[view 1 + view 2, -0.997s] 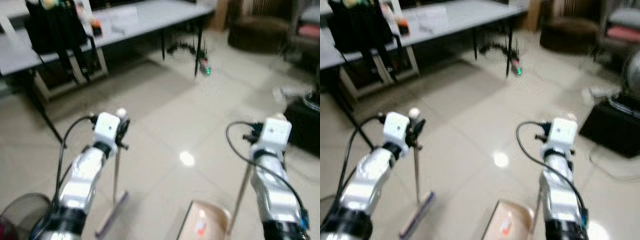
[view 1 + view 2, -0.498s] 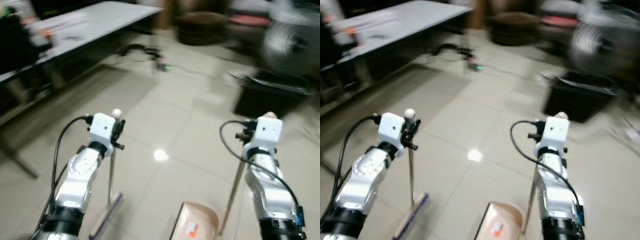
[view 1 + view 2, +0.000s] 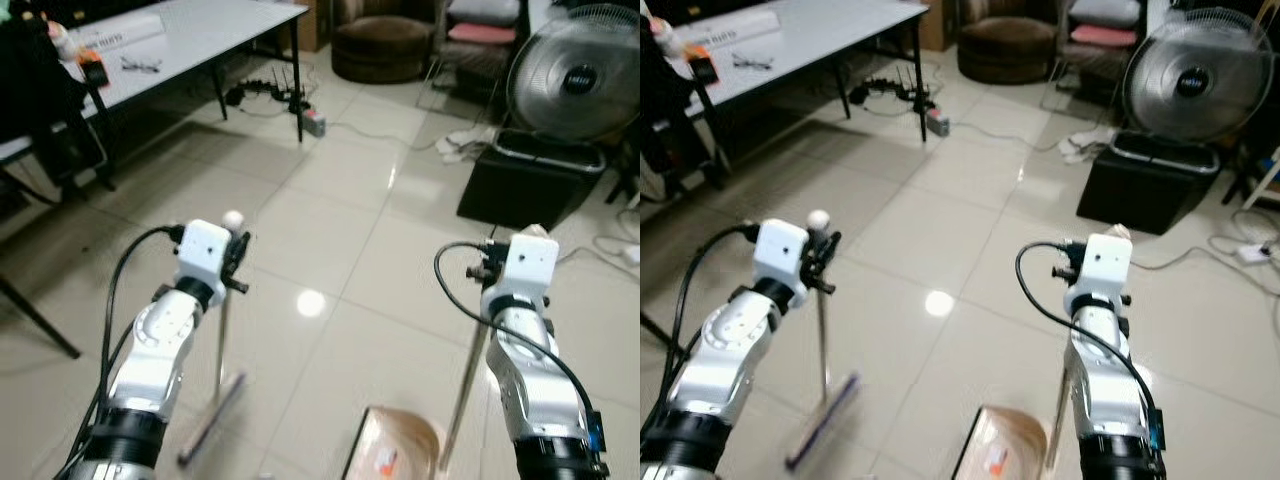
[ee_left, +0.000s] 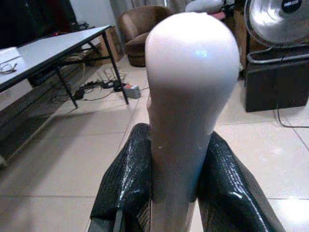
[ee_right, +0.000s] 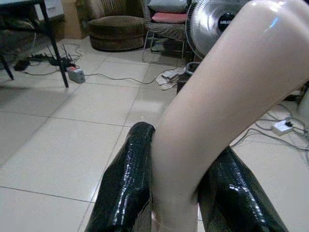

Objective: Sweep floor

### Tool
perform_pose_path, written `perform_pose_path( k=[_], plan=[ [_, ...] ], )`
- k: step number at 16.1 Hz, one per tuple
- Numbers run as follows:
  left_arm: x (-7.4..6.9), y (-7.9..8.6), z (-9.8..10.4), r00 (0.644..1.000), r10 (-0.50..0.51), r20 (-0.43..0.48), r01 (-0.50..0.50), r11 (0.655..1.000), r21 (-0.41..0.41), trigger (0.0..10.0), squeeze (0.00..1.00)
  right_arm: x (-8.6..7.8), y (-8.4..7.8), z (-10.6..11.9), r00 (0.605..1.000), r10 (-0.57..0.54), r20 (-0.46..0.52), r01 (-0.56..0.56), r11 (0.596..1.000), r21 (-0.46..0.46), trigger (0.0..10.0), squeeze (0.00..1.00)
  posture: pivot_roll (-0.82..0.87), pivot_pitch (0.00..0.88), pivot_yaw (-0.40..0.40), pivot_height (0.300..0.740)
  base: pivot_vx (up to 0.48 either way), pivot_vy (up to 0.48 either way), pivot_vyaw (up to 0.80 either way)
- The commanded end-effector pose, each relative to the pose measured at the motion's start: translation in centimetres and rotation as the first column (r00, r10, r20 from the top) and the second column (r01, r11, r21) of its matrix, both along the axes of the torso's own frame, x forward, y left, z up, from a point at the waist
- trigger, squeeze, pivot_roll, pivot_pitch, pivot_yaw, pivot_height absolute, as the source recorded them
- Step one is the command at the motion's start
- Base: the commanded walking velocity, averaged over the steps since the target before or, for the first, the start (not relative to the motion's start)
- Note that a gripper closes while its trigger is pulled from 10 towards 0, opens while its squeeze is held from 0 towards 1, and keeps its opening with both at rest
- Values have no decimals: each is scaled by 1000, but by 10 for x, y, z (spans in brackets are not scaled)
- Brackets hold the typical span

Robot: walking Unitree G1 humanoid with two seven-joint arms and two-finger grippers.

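Note:
My left gripper [image 4: 176, 180] is shut on the white rounded handle of the broom [image 4: 187, 92]. In the left eye view the broom's thin pole [image 3: 221, 340] runs down from the left gripper [image 3: 234, 262] to the purple brush head [image 3: 212, 418] on the tiled floor. My right gripper [image 5: 176, 193] is shut on the pale, slanted handle of the dustpan [image 5: 227, 92]. That pole [image 3: 462, 385] drops to the tan dustpan [image 3: 395, 455] on the floor between my arms, with a small orange scrap on it.
A grey table [image 3: 200, 28] with a black bag [image 3: 35, 85] stands at the back left, and one of its legs [image 3: 38, 320] reaches near my left arm. A power strip with cables [image 3: 312, 122], a brown pouf [image 3: 385, 48], a fan [image 3: 580, 78] and a black box [image 3: 525, 188] lie ahead and right.
The whole view has swung to the right, from the table toward the fan, and the blur has cleared. Both grippers keep their hold on the handles.

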State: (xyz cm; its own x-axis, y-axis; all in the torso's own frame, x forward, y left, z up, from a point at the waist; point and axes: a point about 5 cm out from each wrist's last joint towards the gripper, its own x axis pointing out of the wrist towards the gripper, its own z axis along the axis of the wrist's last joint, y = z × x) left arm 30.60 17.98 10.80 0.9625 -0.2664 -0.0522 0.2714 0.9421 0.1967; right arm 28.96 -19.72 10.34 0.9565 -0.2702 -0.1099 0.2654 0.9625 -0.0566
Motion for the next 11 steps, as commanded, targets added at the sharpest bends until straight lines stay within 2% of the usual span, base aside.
perform_pose_path(
  k=[1,2,3,4,11],
  plan=[
    [3,-8,3,1000,-12,8,13,998,-55,10000,0,1,-6,8,999,-16,45,17,1000,-21,10000,0,-63,0,48,740,0,0,0],
    [4,-6,1,1000,13,-2,-13,996,-84,10000,0,2,-3,11,998,-8,65,10,999,-35,10000,0,-62,0,48,740,0,0,0],
    [3,-1,-2,999,48,-10,-49,995,-91,10000,0,3,0,15,994,15,106,-6,997,-79,10000,0,-61,0,46,740,0,0,0],
    [2,1,-4,998,61,-22,-63,994,-84,10000,0,5,4,15,994,34,102,-25,996,-81,10000,0,-53,0,32,740,0,0,0],
    [-1,-2,-2,1000,20,-23,-22,997,-68,10000,0,2,8,-2,998,42,42,-41,999,-15,10000,0,-40,0,26,740,0,0,0]
  ],
)
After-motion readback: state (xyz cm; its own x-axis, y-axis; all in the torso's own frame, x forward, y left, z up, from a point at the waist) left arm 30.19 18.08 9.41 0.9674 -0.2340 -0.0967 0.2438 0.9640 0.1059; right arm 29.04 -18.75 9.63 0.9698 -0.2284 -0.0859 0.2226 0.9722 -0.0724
